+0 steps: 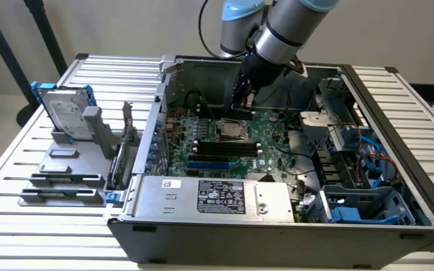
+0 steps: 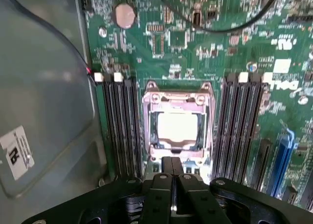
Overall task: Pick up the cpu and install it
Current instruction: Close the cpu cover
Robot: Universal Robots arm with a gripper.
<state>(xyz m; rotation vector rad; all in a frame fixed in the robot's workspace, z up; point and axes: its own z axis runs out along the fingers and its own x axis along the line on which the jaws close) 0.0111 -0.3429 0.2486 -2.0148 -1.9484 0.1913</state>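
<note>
The gripper [image 1: 239, 105] is hanging inside the open computer case [image 1: 277, 237], just above the motherboard [image 1: 266, 127]. The wrist view is showing its 2 fingers [image 2: 161, 194] pressing together with nothing between them. Their tips are sitting at the edge of the motherboard's socket [image 2: 152, 100], where the cpu [image 2: 177, 126] is lying flat (its silver top glaring). The exterior view is adding a hard drive [image 1: 65, 116] standing well apart from the motherboard.

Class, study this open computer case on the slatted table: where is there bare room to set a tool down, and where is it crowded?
Bare slats: the table corner beside the parts holder and case front, and the strip at the exterior view's right. Crowded: inside, around the cpu, flanked by memory slots, with the gripper above.
</note>
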